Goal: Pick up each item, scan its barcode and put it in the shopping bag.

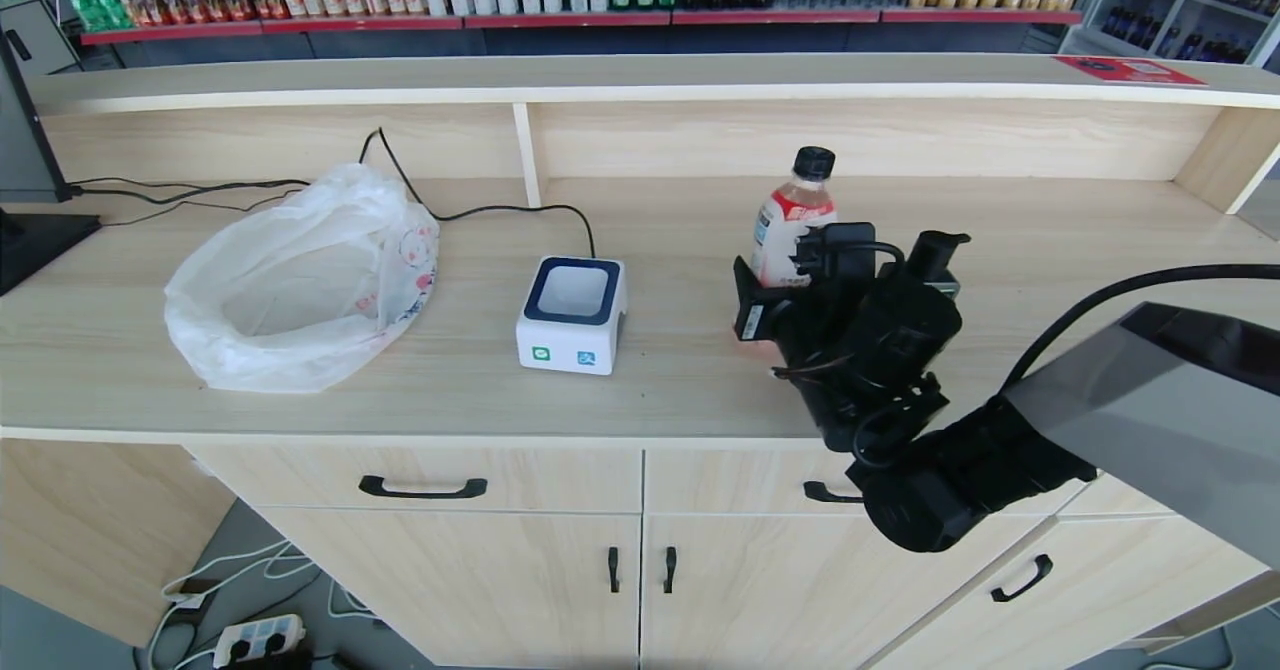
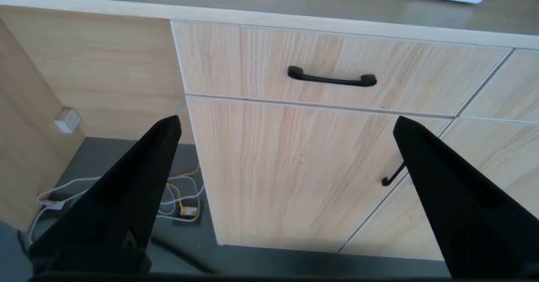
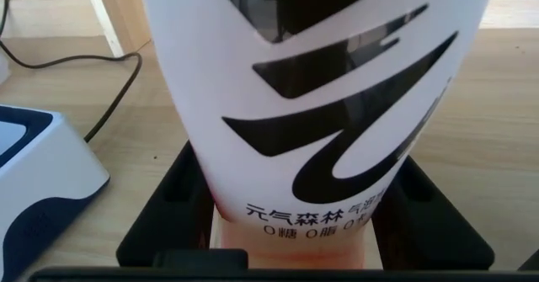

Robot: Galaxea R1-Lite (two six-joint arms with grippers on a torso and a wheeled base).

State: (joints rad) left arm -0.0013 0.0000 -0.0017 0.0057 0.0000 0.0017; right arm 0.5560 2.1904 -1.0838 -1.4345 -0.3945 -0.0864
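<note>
A drink bottle [image 1: 797, 212] with a black cap, white label and pink liquid stands upright at the right of the wooden counter [image 1: 680, 370]. My right gripper [image 1: 800, 285] is shut on its lower part, and its base is hidden behind the gripper. In the right wrist view the bottle [image 3: 320, 88] sits between the two black fingers [image 3: 160, 223] of my right gripper [image 3: 290, 231]. A white barcode scanner [image 1: 572, 315] sits mid-counter. The white shopping bag [image 1: 300, 280] lies open at the left. My left gripper [image 2: 286, 130] is open below the counter, facing the cabinet front.
The scanner's black cable [image 1: 480, 212] runs along the back of the counter. A raised wooden ledge [image 1: 640, 75] backs the counter. A dark device [image 1: 30, 235] sits at the far left edge. Drawers with black handles [image 2: 332, 77] are below.
</note>
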